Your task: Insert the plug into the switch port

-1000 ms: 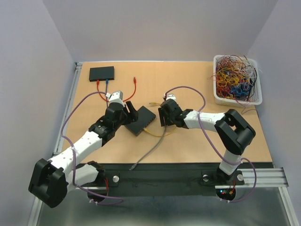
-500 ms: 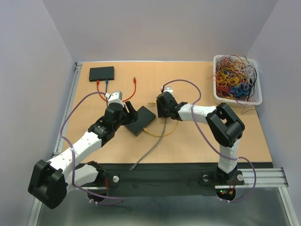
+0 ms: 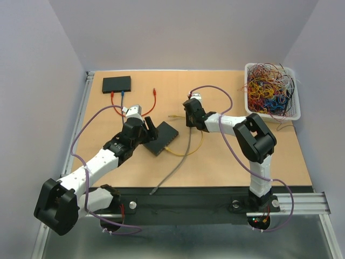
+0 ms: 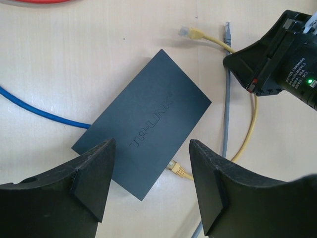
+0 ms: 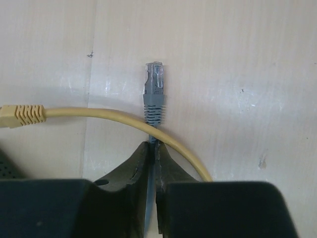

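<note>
The dark TP-LINK switch (image 4: 143, 129) lies flat on the wooden table, also seen in the top view (image 3: 163, 138). My left gripper (image 4: 151, 163) hangs open above its near corner, touching nothing. The grey plug (image 5: 154, 79) lies on the table, pointing away from my right gripper (image 5: 153, 146), which is shut on the grey cable (image 3: 180, 162) just behind the plug's boot. A yellow cable (image 5: 99, 114) crosses over the grey one right at the fingertips. One yellow plug (image 4: 177, 168) sits against the switch's side; whether it is inserted cannot be told.
A second yellow plug (image 4: 189, 33) lies loose beyond the switch. A white bin (image 3: 271, 91) of tangled wires stands at the back right. Another black box (image 3: 117, 83) with red and blue cables sits at the back left.
My right gripper has moved toward the back of the table, up to the grey plug, and closed on the grey cable. The left arm has stayed in place.
</note>
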Robot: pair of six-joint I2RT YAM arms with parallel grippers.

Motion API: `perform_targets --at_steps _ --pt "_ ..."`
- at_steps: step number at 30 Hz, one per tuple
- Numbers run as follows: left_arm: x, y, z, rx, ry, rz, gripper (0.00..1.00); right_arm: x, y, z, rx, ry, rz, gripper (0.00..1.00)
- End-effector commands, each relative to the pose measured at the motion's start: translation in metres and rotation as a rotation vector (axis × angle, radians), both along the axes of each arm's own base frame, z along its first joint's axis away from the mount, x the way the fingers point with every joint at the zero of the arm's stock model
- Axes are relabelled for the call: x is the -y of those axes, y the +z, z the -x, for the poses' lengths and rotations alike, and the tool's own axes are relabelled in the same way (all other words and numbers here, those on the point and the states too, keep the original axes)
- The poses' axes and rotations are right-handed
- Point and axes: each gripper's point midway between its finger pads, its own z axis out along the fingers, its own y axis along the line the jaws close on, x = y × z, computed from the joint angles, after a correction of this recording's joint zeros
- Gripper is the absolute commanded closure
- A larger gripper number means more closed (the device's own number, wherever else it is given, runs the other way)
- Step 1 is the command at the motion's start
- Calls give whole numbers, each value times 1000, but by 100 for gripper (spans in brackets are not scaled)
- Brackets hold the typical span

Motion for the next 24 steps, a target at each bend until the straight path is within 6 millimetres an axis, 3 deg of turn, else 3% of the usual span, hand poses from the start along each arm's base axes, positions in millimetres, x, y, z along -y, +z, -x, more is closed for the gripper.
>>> perform_targets --at_steps 1,5,8,9,10,11,12,14,15,18,23,24 --pt "-1 12 -8 44 12 -7 28 -1 -38 31 -142 82 -1 91" --pt "-2 13 -9 43 19 -8 28 -26 4 22 -65 181 -153 96" --pt "-3 13 -9 41 24 -13 28 -46 44 25 -31 303 -321 98" --pt "-4 13 -9 39 26 -13 28 -49 67 26 -22 343 -416 99" --pt "-4 13 -9 37 28 -14 28 -48 77 26 -15 353 -471 99" --pt "-5 13 -9 36 33 -12 28 -49 101 19 52 380 -558 99" --pt "-5 14 -8 37 33 -11 28 -39 105 28 -7 392 -687 99" --pt "-5 14 -8 35 37 -9 28 -30 135 22 61 433 -827 100" --pt "-5 14 -8 35 35 -9 28 -19 138 24 17 434 -901 99" --pt "-5 14 -7 32 36 -5 28 -11 145 21 30 477 -964 99" --pt "-5 17 -9 36 43 3 28 -22 172 59 -39 709 -1117 100" --pt "-4 19 -10 42 42 9 28 -22 191 74 -50 783 -1199 100"
